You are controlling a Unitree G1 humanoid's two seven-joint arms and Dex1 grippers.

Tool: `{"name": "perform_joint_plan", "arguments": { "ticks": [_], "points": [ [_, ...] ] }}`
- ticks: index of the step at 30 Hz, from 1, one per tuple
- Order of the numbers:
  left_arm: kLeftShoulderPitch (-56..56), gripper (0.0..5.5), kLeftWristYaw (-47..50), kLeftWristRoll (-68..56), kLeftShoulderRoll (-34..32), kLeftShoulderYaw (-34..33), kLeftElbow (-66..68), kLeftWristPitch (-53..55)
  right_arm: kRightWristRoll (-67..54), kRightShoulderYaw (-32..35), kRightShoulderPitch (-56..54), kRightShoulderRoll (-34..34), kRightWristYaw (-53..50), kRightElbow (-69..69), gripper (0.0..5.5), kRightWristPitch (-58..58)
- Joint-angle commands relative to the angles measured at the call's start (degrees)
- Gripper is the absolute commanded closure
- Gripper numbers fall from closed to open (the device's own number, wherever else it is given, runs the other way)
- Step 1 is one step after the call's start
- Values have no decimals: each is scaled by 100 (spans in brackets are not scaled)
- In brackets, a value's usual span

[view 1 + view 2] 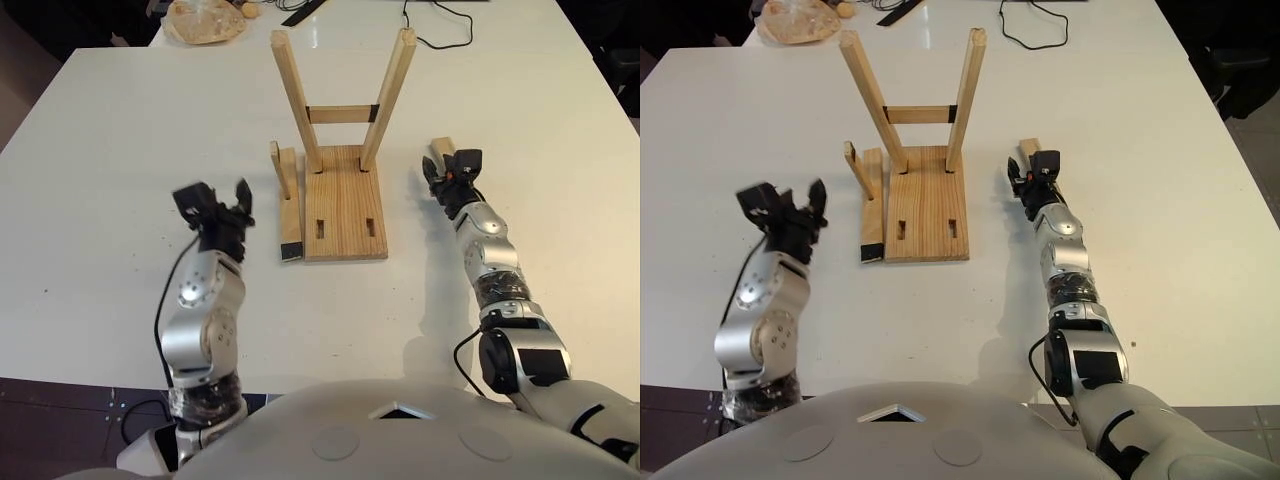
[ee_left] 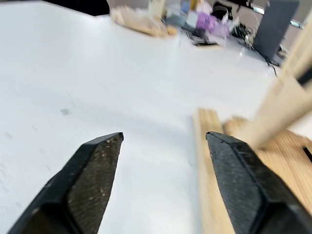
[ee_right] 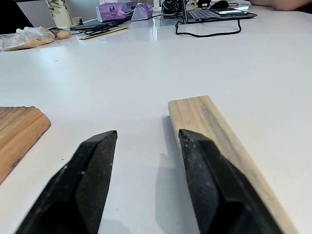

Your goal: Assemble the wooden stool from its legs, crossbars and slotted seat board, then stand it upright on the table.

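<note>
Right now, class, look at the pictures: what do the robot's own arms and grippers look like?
Both arms are rounded silver-grey shells with black joints: left arm, right arm. A thin black cable loops beside each. The left gripper and right gripper are black, with two tapered wedge fingers; the right carries a small orange-red spot.

table (image 1: 120,150) white | seat board (image 1: 345,205) tan, grained | crossbar (image 1: 340,114) pale, black-tipped | left gripper (image 2: 165,135) black | right gripper (image 3: 147,132) black

Slotted seat board (image 1: 345,205) lying flat. Leg pair (image 1: 297,100) with crossbar (image 1: 340,114) planted at its 12 o'clock end. Second leg (image 1: 290,228) lying along 9 o'clock edge. Loose bar (image 1: 441,149) at 3 o'clock.
</note>
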State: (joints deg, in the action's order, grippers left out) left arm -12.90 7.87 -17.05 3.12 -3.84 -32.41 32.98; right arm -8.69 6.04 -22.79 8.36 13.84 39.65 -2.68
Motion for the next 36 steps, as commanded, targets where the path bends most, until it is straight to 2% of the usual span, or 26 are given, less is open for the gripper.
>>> {"name": "perform_joint_plan", "arguments": {
  "ticks": [1, 6, 16, 24, 34, 36],
  "points": [
    [-38, 175, 15, -5, 80, 236, 55, 348, 135, -31, 532, 27, -55, 650, 316, 481],
    [166, 170, -85, -16, 24, 551, 334, 946, 263, -173, 545, 18, -47, 697, 316, 376],
    [406, 170, -109, 133, -125, 586, 560, 1532, 279, -154, 512, 11, -56, 813, 316, 304],
    [449, 170, 79, 577, -378, 831, 353, 2328, 267, -137, 594, -25, -99, 795, 316, 252],
    [410, 170, -128, 675, -520, 899, 131, 2988, 237, -115, 735, -105, -178, 729, 316, 228],
    [445, 194, -275, 561, -463, 791, 230, 3013, 232, -110, 764, -129, -196, 716, 316, 221]
  ]
}}
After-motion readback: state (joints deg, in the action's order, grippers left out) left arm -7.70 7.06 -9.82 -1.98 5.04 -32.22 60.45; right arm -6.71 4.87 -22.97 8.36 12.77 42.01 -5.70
